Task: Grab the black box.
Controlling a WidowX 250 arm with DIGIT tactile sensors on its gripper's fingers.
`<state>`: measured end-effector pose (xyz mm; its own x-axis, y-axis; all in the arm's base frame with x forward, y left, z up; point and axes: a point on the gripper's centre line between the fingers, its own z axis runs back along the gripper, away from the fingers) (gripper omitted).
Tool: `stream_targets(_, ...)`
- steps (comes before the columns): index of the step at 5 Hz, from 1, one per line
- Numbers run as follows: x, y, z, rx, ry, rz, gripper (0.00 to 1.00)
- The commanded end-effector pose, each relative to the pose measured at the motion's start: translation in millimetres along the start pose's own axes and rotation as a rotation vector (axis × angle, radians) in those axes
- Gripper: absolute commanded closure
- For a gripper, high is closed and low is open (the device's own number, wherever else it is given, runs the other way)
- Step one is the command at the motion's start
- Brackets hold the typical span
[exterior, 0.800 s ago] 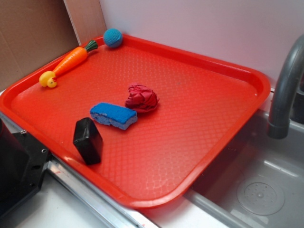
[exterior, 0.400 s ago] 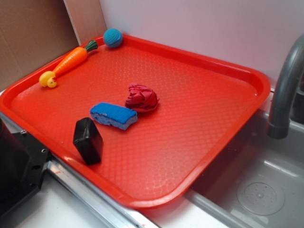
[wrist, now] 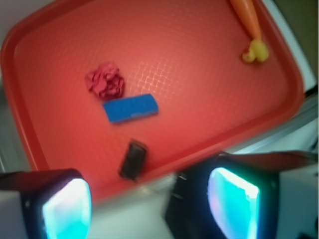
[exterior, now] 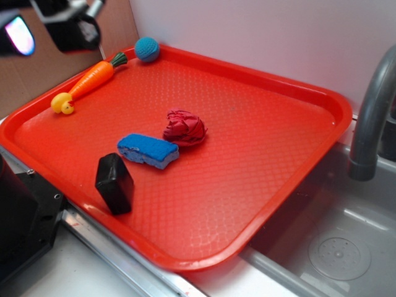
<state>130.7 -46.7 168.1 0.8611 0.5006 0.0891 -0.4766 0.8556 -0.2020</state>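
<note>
The black box (exterior: 114,182) stands on the red tray (exterior: 322,94) near its front left rim, just in front of the blue sponge (exterior: 148,150). My gripper (exterior: 46,31) has come in at the top left of the exterior view, high above the tray's far left corner and well away from the box. Its jaws stand wide apart with nothing between them. In the wrist view the gripper (wrist: 149,209) frames the bottom of the picture, and the box (wrist: 133,159) lies below and ahead of it, with the sponge (wrist: 130,108) beyond.
A crumpled red cloth (exterior: 184,128) lies behind the sponge. A toy carrot (exterior: 93,79), yellow duck (exterior: 62,103) and blue ball (exterior: 147,49) sit at the tray's far left. A grey faucet (exterior: 371,117) and sink (exterior: 334,247) are on the right. A black device (exterior: 25,216) stands front left.
My gripper has come into the exterior view at the top left; it was out of view before. The box and the other things have not moved.
</note>
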Motion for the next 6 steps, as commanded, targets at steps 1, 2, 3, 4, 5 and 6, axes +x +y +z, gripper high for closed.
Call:
stream_targets(1,-5.0,-17.0,-56.1,-0.050,0.065,0.070,0.00)
stream_targets(2,-7.1,-16.4,-76.2,-0.028,0.125,0.074,0.00)
stream_targets(3,-21.2,-10.4,-98.3,0.012,0.188,0.058,0.00)
stream_targets(4,-25.8,-2.6,-111.6,0.035,0.209,0.060,0.00)
stream_targets(5,-25.8,1.4,-120.3,0.042,0.213,0.066,0.00)
stream_targets(6,-26.2,6.0,-126.6,0.029,0.188,0.031,0.00)
